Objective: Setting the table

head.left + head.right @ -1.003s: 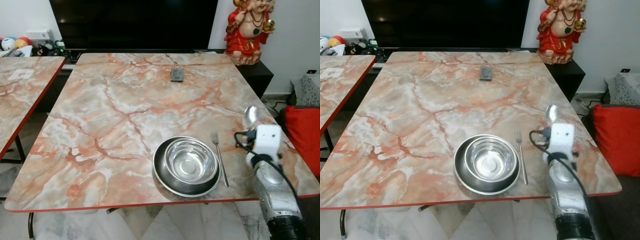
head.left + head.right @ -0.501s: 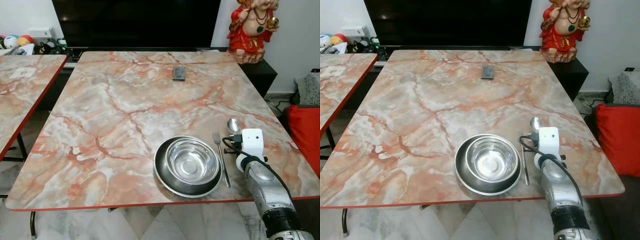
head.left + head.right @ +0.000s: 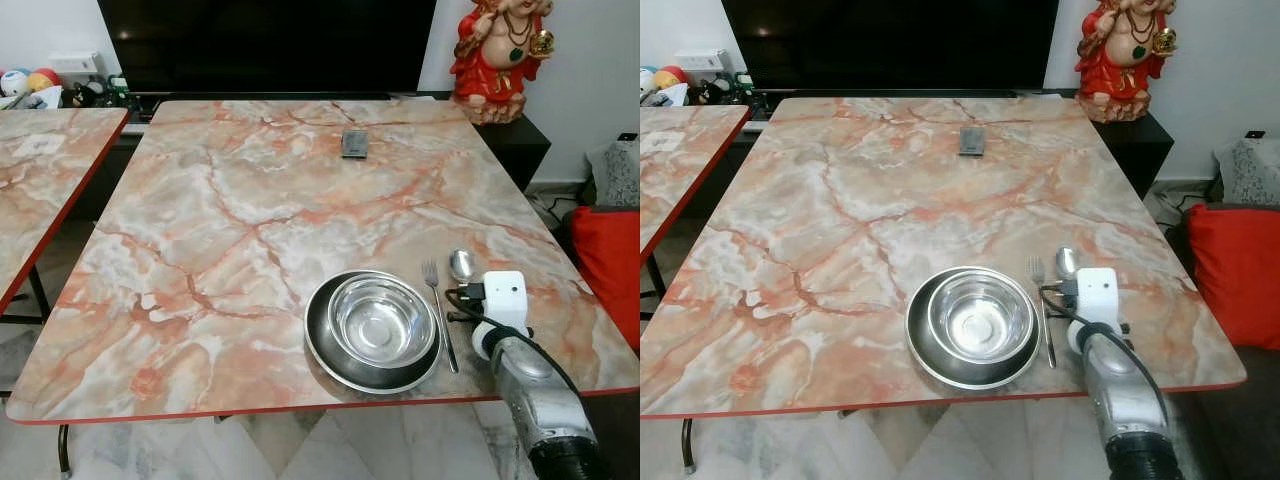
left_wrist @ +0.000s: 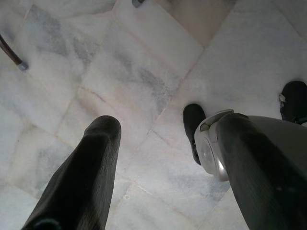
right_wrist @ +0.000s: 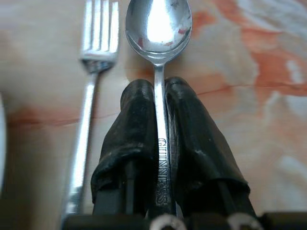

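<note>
A steel bowl (image 3: 381,320) sits inside a steel plate (image 3: 320,345) near the front edge of the marble table (image 3: 250,200). A fork (image 3: 438,310) lies just right of the plate, tines pointing away from me. My right gripper (image 5: 159,91) is shut on the handle of a spoon (image 5: 158,24), holding it low over the table and parallel to the fork (image 5: 93,67), on the fork's right. In the eye views the spoon's bowl (image 3: 461,264) pokes out beyond my white wrist block. My left gripper (image 4: 168,122) hangs open over the floor.
A small dark flat object (image 3: 354,143) lies on the far part of the table. A red statue (image 3: 492,55) stands at the back right and a red cushion (image 3: 612,265) at the right. A second marble table (image 3: 40,190) stands to the left.
My right arm has brought the spoon down and to the left, from raised over the table's right side to close beside the fork. The view has shifted slightly.
</note>
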### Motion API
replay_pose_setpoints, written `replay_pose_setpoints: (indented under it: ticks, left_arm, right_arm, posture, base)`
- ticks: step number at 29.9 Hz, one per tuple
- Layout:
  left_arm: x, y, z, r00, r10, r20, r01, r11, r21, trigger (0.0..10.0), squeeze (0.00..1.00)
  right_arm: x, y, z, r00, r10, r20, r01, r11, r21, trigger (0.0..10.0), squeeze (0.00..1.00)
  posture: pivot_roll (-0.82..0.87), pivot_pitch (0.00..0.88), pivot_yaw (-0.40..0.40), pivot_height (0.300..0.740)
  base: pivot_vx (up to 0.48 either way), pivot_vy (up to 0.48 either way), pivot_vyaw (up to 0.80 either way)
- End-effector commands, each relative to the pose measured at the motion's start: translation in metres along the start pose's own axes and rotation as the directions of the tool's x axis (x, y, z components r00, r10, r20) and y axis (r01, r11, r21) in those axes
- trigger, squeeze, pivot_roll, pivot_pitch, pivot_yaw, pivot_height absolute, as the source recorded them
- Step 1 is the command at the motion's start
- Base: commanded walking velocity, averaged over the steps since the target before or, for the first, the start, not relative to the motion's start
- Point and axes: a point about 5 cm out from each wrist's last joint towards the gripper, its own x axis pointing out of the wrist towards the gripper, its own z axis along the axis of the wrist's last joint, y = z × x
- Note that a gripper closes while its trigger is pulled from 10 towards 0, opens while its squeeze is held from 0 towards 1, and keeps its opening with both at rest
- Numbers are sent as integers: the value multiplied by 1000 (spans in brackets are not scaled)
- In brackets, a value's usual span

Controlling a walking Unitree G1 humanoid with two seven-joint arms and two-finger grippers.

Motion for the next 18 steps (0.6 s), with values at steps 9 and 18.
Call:
replay_pose_setpoints:
  ticks: [9,18]
  left_arm:
    - [-4,2,-13,999,-3,-46,3,1000,4,10000,0]
    - [-3,1,-11,999,-3,-45,4,1000,7,10000,0]
  right_arm:
    - [-4,0,-5,1000,-15,-10,15,1000,-20,10000,0]
    - [-5,2,-8,1000,-22,-20,21,1000,-10,10000,0]
  posture:
    - [1,137,-18,740]
    - [4,135,-18,740]
  base:
    - [0,0,0]
    - [0,0,0]
